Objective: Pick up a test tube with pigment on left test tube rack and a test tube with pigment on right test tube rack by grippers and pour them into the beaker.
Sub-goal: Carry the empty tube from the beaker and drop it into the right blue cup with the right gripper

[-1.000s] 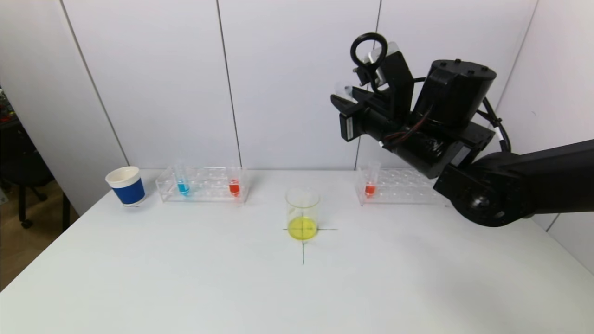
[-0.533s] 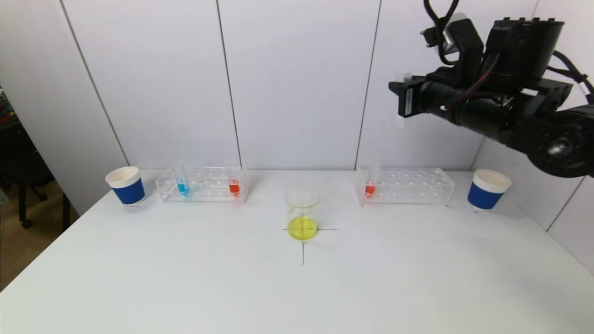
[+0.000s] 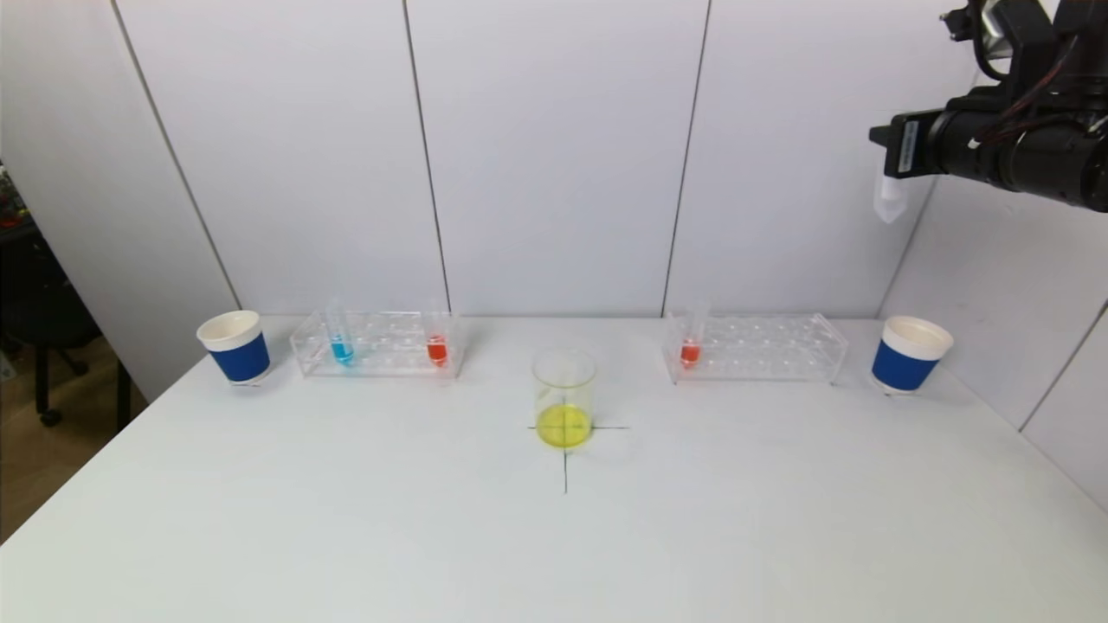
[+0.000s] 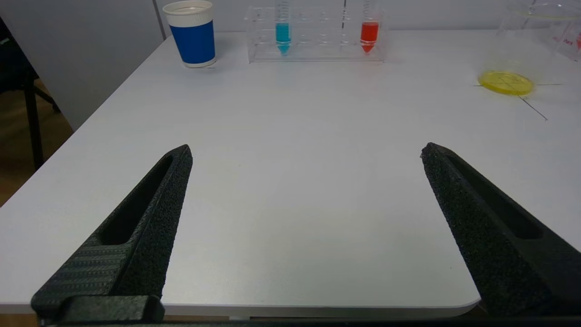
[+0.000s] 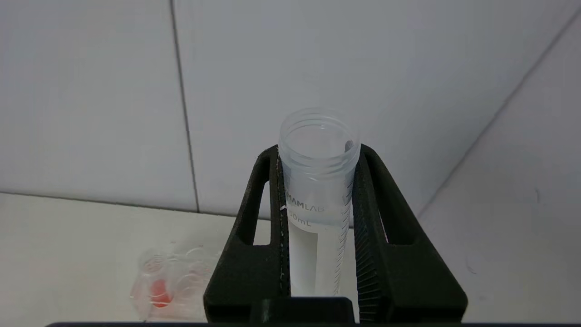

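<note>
My right gripper is high at the upper right, above the right blue cup, shut on an empty clear test tube held upright; its tip hangs below the fingers. The beaker with yellow liquid stands on the table's cross mark. The left rack holds a blue-pigment tube and a red-pigment tube. The right rack holds one red-pigment tube. My left gripper is open and empty over the table's near left edge, not in the head view.
A blue paper cup stands left of the left rack and another blue cup right of the right rack. White wall panels close the back and right side.
My right arm has swung up and to the right, carrying the empty tube, which went from tilted to upright. It uncovered the right rack and right cup.
</note>
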`<state>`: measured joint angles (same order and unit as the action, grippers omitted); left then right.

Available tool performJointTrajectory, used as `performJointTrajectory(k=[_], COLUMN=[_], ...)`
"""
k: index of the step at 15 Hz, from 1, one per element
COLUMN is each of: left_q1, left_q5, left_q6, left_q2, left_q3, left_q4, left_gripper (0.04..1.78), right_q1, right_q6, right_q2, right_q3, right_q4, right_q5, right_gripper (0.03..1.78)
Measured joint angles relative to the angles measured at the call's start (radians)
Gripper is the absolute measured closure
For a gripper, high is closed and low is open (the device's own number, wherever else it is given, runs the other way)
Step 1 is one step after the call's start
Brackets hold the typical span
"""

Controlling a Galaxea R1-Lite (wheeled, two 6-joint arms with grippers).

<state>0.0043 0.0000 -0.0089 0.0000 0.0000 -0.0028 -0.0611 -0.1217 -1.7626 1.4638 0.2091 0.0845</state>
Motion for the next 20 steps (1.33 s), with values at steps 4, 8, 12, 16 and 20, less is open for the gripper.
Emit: performJointTrajectory(k=[4, 8, 12, 16, 20], left_q1=[0.0, 0.0, 0.0, 0.0, 0.0], left_q5=[0.0, 0.0, 0.0, 0.0, 0.0], left_q6=[0.0, 0.0, 0.0, 0.0, 0.0], left_q2=[0.0, 0.0, 0.0, 0.0, 0.0], left_q3=[0.0, 0.0, 0.0, 0.0, 0.0], left_q4=[0.0, 0.0, 0.0, 0.0, 0.0], left_gripper=[0.06, 0.06, 0.06, 0.06, 0.06], right_q1=[0.104, 0.189, 0.242, 0.264, 0.273], right_q6=[0.03, 0.044, 0.091, 0.14, 0.152], right_q2=[-0.017, -0.045, -0.085, -0.135, -0.188], right_q3=[0.015, 0.021, 0.026, 0.029, 0.034], right_q4=[-0.013, -0.012, 0.001, 0.013, 0.015], right_q5=[-0.009, -0.014, -0.027, -0.027, -0.023], right_gripper=[1.35, 1.35, 1.35, 1.35, 1.35])
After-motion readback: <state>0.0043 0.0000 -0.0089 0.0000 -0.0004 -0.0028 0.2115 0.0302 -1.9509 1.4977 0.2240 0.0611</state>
